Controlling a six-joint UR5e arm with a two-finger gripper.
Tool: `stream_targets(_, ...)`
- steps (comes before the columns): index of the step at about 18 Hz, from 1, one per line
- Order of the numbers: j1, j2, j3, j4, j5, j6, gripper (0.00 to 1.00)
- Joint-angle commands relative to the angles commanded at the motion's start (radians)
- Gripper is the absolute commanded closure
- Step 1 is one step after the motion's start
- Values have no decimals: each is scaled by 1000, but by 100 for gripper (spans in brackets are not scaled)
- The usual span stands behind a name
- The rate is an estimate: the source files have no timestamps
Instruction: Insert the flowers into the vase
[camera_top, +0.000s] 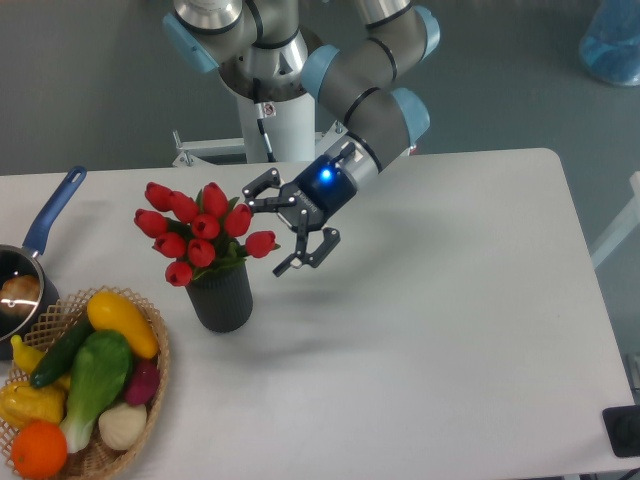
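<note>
The flowers (200, 230), a tight bunch of red tulip buds with green leaves, stand with their stems inside the vase (222, 298), a dark ribbed cylinder upright on the white table (430, 330). My gripper (272, 228) is open and empty just to the right of the bunch, its fingers (310, 252) spread wide. One finger tip is close to the rightmost bud; I cannot tell if it touches.
A wicker basket (150, 400) of vegetables and fruit sits at the front left, close to the vase. A blue-handled saucepan (45, 222) lies at the left edge. The arm comes in from the back centre.
</note>
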Motion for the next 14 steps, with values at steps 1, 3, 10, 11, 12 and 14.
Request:
stream_targets(1,15,2,8,0,2,0,0)
stream_targets(3,63,0,50,0,61,-2,0)
stream_targets(10,120,-58,294,3,245,-198,0)
stream_targets(11,120,-72,336,3,312,-209,0)
stream_targets(12,118,-89,372,5,378,-207,0)
stream_targets(14,115,-118,445,8,498,-204,0)
